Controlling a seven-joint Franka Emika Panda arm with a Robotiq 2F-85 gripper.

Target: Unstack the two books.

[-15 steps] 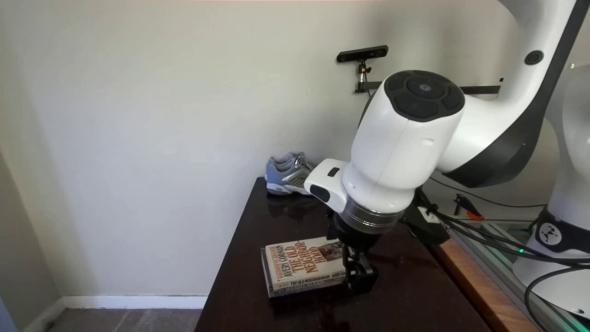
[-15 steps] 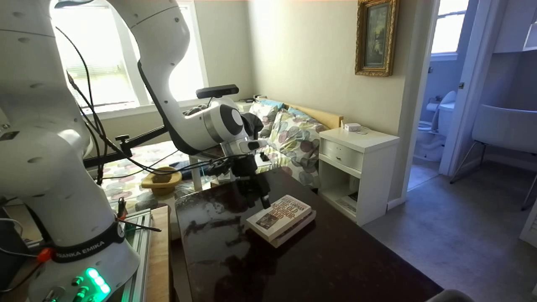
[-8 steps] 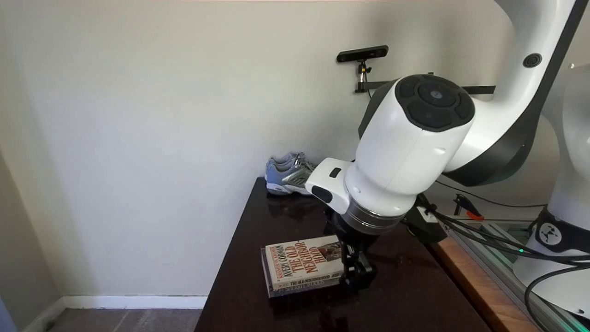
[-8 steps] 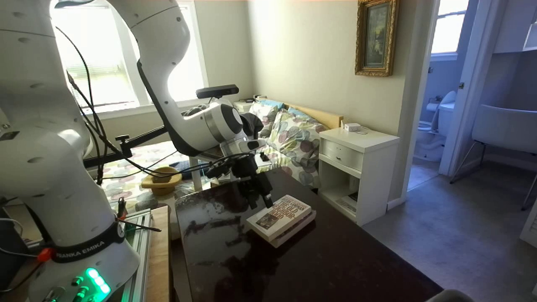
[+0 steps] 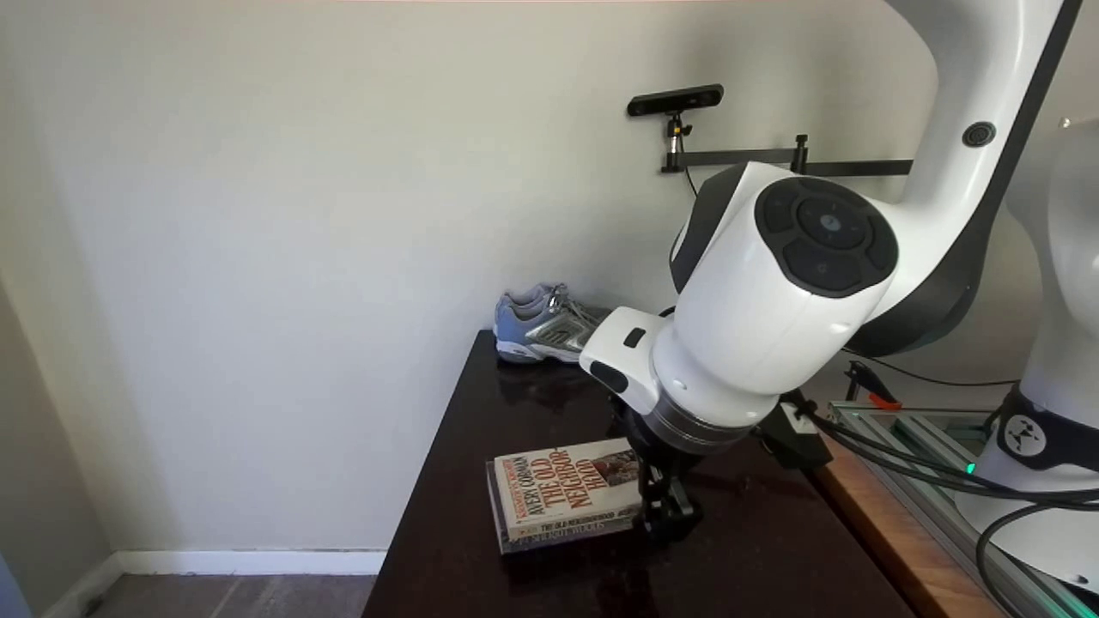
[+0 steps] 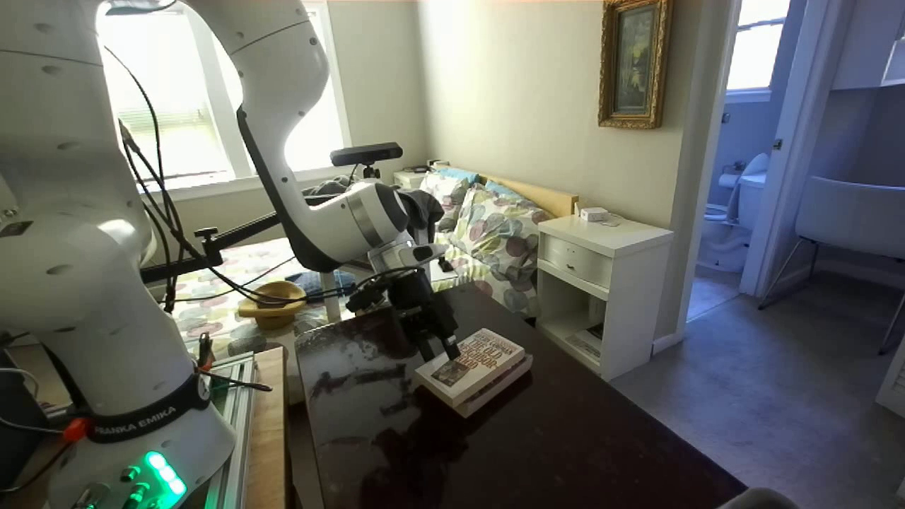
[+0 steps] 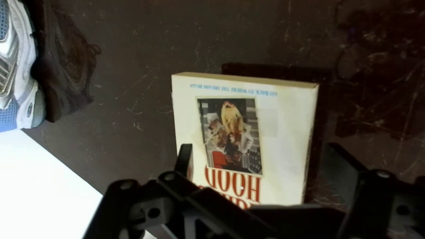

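- My gripper (image 7: 264, 161) stands wide, near the picture end of the beige book (image 7: 244, 137) — touching or apart, I can't tell;
- I see it atop the lower book (image 5: 560, 536) — a stack on the dark table (image 5: 453, 487).

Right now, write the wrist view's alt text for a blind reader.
Open black claw, partly hiding an illustrated, cream, rectangular paperback with inverted red lettering, over dark brown tabletop. At upper left, part of a grey and blue sneaker.
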